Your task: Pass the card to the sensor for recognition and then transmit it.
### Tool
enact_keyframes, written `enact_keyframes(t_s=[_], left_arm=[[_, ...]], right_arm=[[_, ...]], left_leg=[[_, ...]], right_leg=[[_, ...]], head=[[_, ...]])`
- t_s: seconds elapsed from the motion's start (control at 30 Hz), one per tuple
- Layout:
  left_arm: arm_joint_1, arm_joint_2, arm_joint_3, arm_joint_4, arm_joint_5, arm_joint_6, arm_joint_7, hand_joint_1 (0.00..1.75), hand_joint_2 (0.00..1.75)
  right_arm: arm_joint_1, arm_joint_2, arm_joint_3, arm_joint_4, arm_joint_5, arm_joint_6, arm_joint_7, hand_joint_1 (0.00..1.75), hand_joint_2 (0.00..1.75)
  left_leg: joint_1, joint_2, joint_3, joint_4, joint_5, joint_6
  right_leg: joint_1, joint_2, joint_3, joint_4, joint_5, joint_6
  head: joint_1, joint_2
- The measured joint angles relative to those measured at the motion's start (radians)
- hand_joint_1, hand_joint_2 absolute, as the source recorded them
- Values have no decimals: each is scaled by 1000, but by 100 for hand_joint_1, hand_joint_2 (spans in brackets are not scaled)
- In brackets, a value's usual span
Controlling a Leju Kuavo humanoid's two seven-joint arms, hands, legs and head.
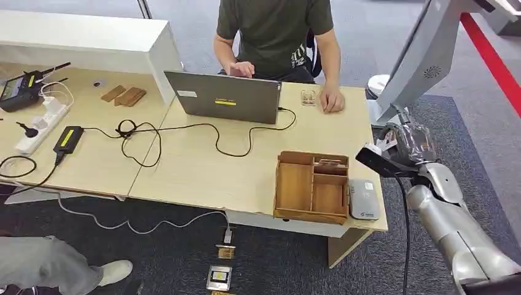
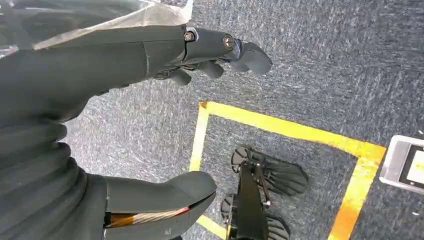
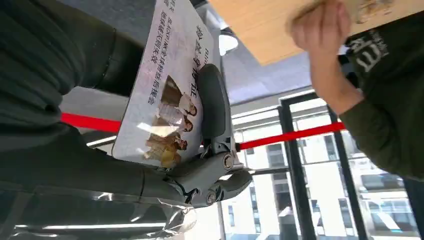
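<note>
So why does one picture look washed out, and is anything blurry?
Right wrist view: it faces bright windows, so the glass blows out white and the right robot hand and card sit in backlight. Left wrist view: the near left robot hand and the carpet are both sharp. Head view: evenly lit, with soft shadows under the desk.

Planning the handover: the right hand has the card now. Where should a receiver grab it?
Take the card by its text-printed end, which sticks out free of the right hand. A bent finger lies along one long edge near the pictured end, so come in from the text end and pinch the two flat faces; that likely stays clear of the fingers.
</note>
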Motion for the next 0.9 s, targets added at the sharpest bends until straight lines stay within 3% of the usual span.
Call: enact_keyframes(t_s=[0.37, 0.9], left_arm=[[-1, -16, -1, 0, 11, 30, 13, 0, 175], [0, -21, -1, 0, 12, 14, -24, 0, 175]], right_arm=[[12, 50, 32, -29, -18, 20, -3, 175, 175], [43, 23, 51, -37, -37, 22, 22, 175, 175]], left_leg=[[0, 0, 0, 0, 0, 0], [0, 0, 0, 0, 0, 0]], right_leg=[[0, 0, 0, -1, 0, 0], [0, 0, 0, -1, 0, 0]], head=[[0, 0], [0, 0]])
